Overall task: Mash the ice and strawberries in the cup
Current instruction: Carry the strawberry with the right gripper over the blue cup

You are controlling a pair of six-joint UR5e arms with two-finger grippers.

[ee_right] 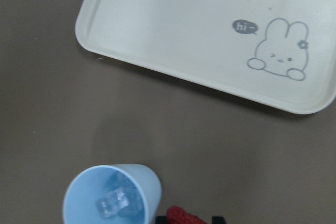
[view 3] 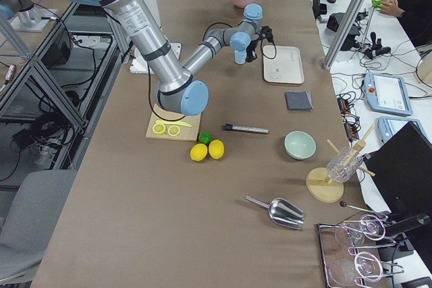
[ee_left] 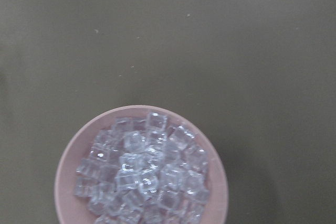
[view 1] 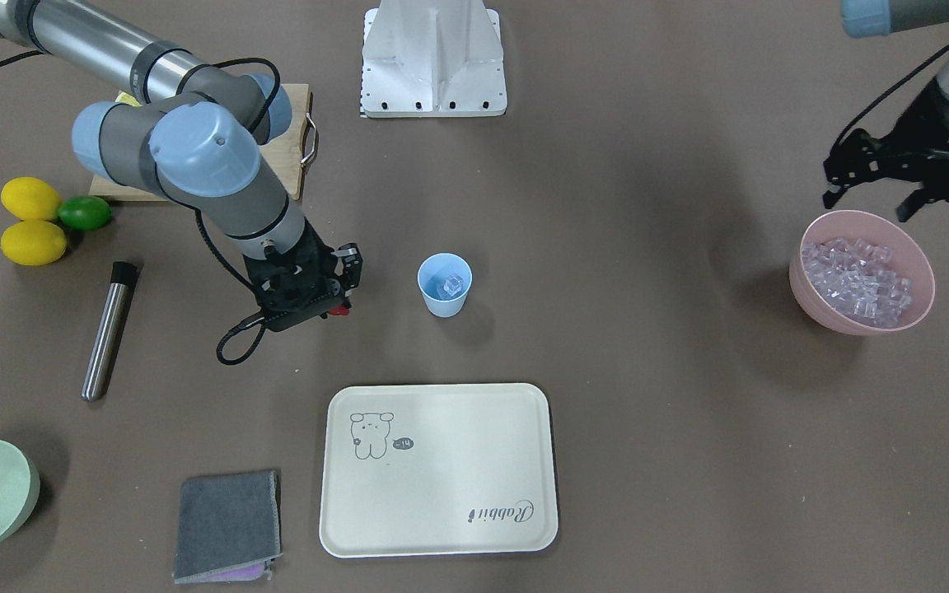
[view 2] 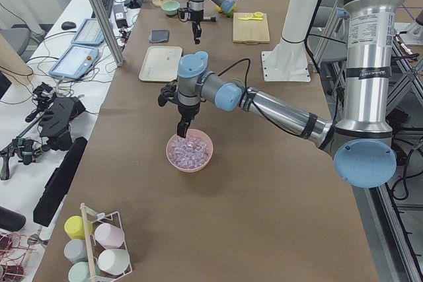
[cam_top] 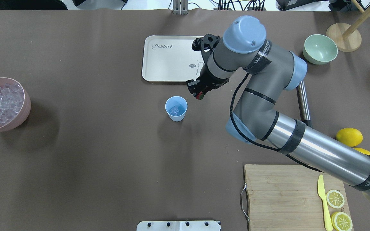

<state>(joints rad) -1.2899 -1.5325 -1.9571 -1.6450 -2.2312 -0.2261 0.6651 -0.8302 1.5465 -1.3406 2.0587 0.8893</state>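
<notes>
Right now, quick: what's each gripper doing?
Left gripper: open, empty, above the pink bowl of ice.
Right gripper: shut on the strawberry, beside the cup.

A long table (cam_top: 75, 160) covered in a brown mat is seen, evenly lit, with soft shadows. Along one long edge a white desk (view 2: 39, 54) is set, with aluminium posts (view 2: 100, 14) standing between them. Off the opposite edge, a grey chair (view 3: 27, 234) is placed on a tiled floor (view 3: 20, 170).

The strawberry (ee_right: 184, 216) barely peeks in, cut by the bottom edge; the pink bowl (ee_left: 65, 182) is clipped too.
</notes>
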